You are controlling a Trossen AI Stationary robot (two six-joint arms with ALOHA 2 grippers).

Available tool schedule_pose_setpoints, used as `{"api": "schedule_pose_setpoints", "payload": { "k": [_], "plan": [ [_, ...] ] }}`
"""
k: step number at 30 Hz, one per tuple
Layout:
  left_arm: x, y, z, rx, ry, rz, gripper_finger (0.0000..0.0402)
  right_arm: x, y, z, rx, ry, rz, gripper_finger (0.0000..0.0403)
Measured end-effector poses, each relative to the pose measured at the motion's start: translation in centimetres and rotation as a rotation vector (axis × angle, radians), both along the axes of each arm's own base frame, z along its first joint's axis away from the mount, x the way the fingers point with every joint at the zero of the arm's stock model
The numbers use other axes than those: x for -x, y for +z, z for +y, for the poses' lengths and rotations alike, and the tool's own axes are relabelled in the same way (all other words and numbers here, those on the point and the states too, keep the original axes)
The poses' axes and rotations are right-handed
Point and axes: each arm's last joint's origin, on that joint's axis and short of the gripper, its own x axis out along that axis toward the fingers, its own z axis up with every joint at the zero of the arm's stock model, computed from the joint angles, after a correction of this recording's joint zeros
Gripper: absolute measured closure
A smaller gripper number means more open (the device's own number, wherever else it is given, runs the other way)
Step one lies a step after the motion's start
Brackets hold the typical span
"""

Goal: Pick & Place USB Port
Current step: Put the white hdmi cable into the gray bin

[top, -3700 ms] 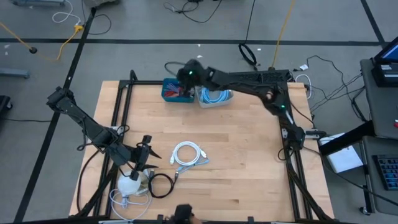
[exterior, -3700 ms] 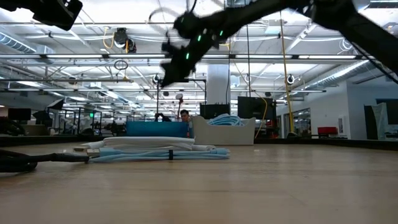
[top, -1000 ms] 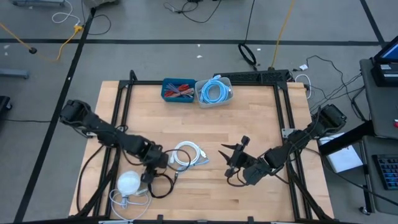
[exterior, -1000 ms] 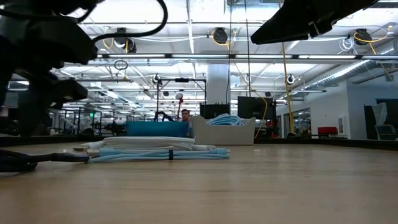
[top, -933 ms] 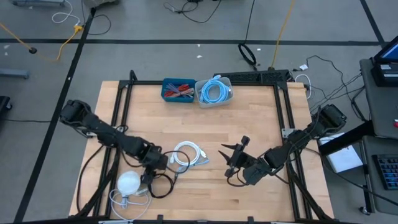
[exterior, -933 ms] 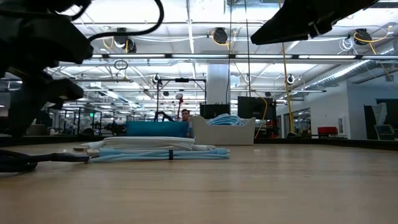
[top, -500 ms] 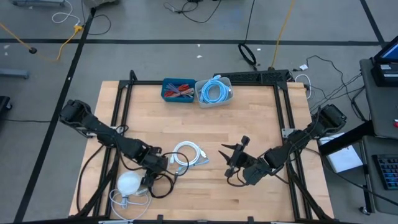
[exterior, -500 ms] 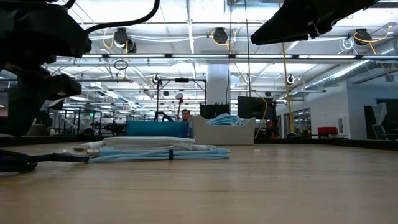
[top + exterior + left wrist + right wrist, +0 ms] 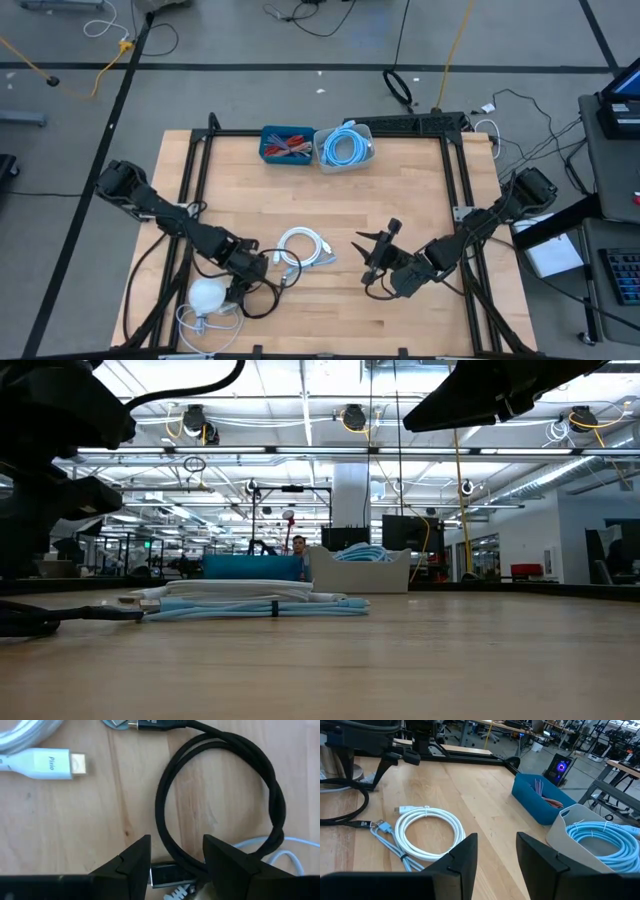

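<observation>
Left gripper (image 9: 172,852) spread, hanging low over the black cable (image 9: 220,800) loop — a dark plug (image 9: 167,874) lying between the fingertips, untouched. Just beyond the loop, a white connector (image 9: 45,762) marked "Pixio", or close to that, gold tip bare. White coiled cable (image 9: 303,247) beside the loop, white round object (image 9: 208,294) on its other side. Right gripper (image 9: 377,252) parked apart, fingers parted, empty — blue bin (image 9: 287,145) and white bin (image 9: 346,148) well beyond.

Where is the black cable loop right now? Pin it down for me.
In the high view the black cable loop lies near the table's front left corner, just under the left gripper, between the white round charger and the coiled white cable.
</observation>
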Motion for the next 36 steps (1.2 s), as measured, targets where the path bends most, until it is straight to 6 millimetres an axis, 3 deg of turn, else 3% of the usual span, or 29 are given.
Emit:
{"api": "schedule_pose_setpoints", "payload": {
  "k": [7,11,18,22,27,31,36],
  "plan": [
    [-0.1,0.0,0.1,-0.035,0.008,-0.022,0.0218,0.0,0.0,0.0,0.0,0.0,0.0,0.0273],
    [-0.7,0.0,1.0,-0.142,0.063,-0.092,0.0218,0.0,0.0,0.0,-0.001,0.0,-0.001,0.0273],
    [-4.0,0.7,6.4,-0.28,0.406,-0.278,0.0218,-0.1,0.0,-0.1,-0.014,-0.009,-0.009,0.0273],
    [-5.7,1.0,9.7,-0.212,0.483,-0.351,0.0218,-0.1,0.0,-0.1,-0.022,-0.007,-0.011,0.0273],
    [-6.8,-1.4,11.3,-0.126,0.426,-0.269,0.0218,-0.1,-0.1,-0.1,-0.026,0.002,-0.006,0.0273],
    [-7.8,-4.4,10.8,-0.158,0.388,-0.218,0.0217,0.2,-0.8,-0.4,-0.031,0.001,0.009,0.0273],
    [-9.0,-6.3,10.6,-0.179,0.406,-0.243,0.0224,0.5,-1.7,-1.0,-0.052,-0.016,0.003,0.0273]
  ]
}}
